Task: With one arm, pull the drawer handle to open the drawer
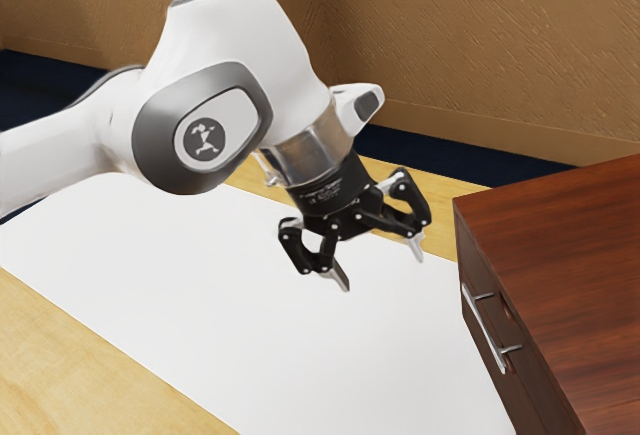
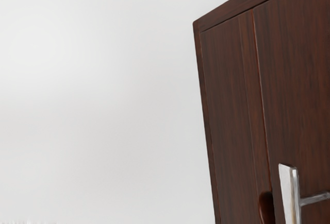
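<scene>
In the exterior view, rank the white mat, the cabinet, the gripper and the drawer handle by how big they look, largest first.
1. white mat
2. cabinet, though cut off at the edge
3. gripper
4. drawer handle

- The white arm came in from the exterior view's left and was bent at its big grey joint.
- The wrist pointed down and toward the exterior view's right, at a slant.
- The black gripper hung in the air below the wrist, tilted in the same way.
- Its two fingers stood wide apart, with their thin metal tips pointing down.
</scene>
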You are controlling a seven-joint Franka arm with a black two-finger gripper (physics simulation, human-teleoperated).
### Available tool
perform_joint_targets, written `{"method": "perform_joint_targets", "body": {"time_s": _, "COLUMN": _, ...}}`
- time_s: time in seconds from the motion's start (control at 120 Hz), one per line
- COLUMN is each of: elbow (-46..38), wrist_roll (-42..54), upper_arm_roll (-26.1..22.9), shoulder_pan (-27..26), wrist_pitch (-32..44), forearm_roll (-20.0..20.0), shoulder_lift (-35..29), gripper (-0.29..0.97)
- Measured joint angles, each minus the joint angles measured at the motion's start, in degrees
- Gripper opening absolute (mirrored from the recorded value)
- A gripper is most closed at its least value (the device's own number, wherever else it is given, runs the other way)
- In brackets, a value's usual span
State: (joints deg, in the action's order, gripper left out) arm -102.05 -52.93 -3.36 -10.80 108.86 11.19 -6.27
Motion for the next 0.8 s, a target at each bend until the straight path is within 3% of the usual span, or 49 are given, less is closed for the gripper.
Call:
{"method": "perform_joint_targets", "body": {"time_s": 0.342, "elbow": -2.61, "wrist_roll": -8.90, "upper_arm_roll": -4.20, "shoulder_pan": -0.86, "wrist_pitch": 3.53, "forearm_roll": -0.05, "shoulder_lift": -0.25, "gripper": 0.59}}
{"method": "perform_joint_targets", "body": {"time_s": 0.8, "elbow": -4.58, "wrist_roll": -16.25, "upper_arm_roll": -4.99, "shoulder_pan": -1.55, "wrist_pitch": 6.90, "forearm_roll": 0.27, "shoulder_lift": 0.63, "gripper": 0.47}}
